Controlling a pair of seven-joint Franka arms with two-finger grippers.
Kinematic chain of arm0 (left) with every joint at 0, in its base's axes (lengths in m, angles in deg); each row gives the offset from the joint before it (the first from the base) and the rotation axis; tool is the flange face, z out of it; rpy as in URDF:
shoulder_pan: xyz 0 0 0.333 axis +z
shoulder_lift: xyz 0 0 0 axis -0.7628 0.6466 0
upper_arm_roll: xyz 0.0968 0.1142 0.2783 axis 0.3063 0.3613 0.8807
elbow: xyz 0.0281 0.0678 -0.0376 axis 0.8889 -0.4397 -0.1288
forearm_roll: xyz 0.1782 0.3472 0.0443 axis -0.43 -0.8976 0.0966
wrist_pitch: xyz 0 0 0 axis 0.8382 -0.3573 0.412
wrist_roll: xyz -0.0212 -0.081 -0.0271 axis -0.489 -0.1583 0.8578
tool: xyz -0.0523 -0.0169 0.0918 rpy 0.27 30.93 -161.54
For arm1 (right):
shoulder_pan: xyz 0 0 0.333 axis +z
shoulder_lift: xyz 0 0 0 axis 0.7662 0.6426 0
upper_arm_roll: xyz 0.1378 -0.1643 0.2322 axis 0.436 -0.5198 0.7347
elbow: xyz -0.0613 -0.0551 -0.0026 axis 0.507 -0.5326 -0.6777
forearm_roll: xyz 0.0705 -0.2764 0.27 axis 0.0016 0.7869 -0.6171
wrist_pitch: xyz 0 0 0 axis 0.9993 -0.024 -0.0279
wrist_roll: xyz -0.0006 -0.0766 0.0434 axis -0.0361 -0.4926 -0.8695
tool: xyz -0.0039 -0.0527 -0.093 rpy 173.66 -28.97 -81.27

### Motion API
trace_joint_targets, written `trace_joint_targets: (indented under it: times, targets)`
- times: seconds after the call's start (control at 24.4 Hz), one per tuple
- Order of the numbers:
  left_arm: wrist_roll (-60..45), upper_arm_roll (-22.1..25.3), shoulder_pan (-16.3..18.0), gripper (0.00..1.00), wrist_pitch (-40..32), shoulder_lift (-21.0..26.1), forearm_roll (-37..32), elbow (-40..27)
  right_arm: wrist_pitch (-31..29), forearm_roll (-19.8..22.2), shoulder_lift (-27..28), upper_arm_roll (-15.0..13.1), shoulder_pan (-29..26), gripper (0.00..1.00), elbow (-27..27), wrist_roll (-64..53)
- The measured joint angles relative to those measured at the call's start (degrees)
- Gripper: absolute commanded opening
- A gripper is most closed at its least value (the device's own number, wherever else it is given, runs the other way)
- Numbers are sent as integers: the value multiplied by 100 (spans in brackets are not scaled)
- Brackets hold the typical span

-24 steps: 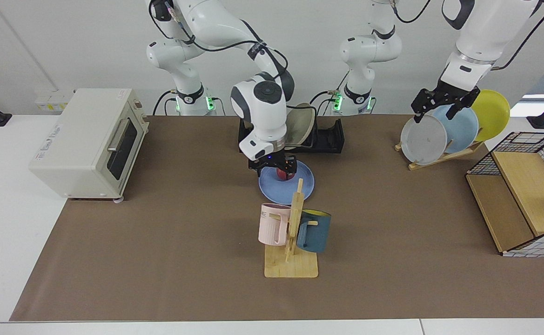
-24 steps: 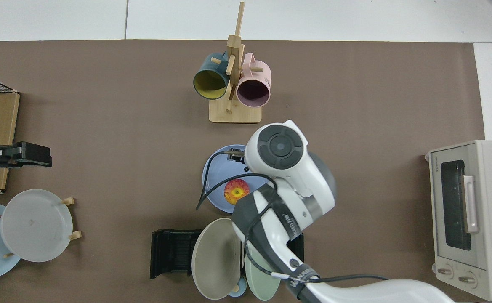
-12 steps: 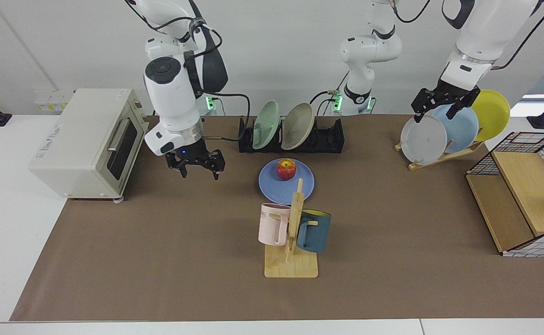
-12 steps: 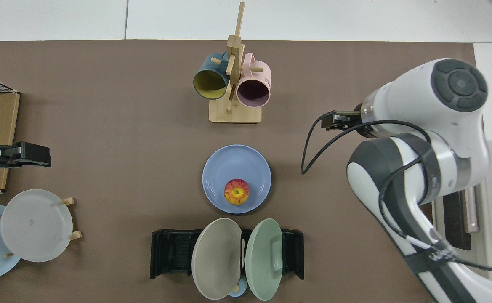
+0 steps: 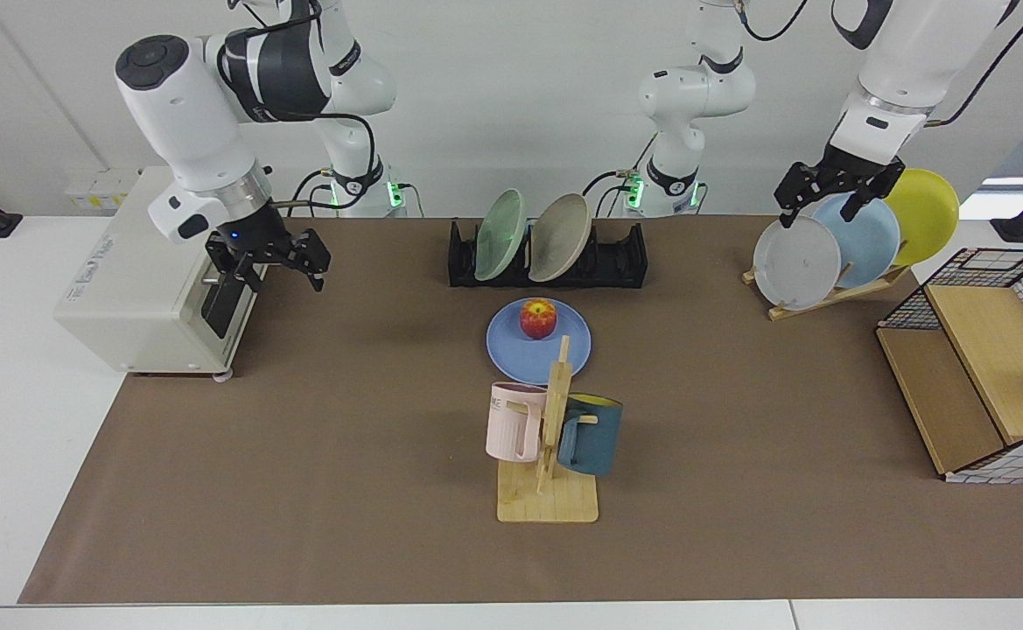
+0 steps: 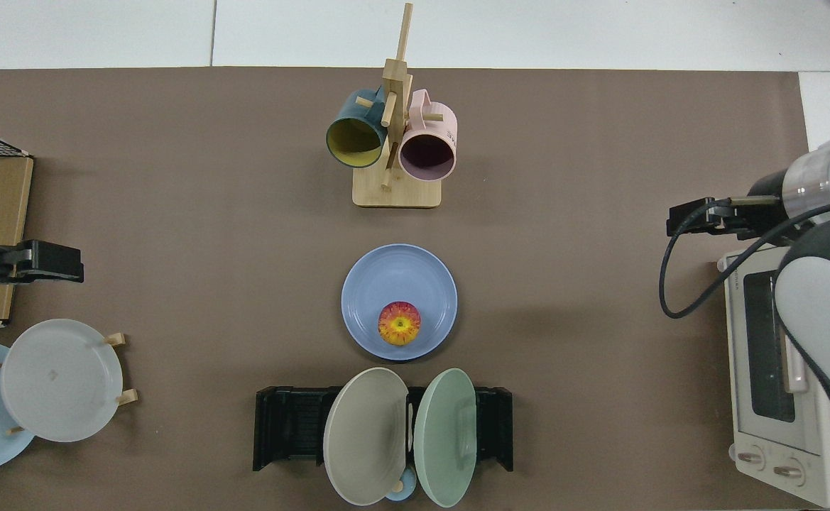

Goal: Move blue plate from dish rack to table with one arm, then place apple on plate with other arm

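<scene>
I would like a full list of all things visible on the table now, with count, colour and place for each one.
blue plate: 1, periwinkle blue, flat on mat, centre
apple: 1, red-yellow, on blue plate
dish rack: 1, black, behind plate, holding green and beige plates
wooden plate stand: 1, holding grey, pale blue, yellow plates
mug tree: 1, wooden, with pink and dark teal mugs
toaster oven: 1, cream, mat's edge
wire basket: 1, opposite edge
table: 1, white, brown mat
right gripper: open, by oven
left gripper: open, over plate stand
</scene>
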Motion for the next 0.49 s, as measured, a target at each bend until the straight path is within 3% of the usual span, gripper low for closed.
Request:
trace_joint_targets:
  times: [0.49]
  targets:
    - [0, 0, 0, 100, -1, -27, 0, 5, 229, 277, -20, 63, -16, 100, -125, -2]
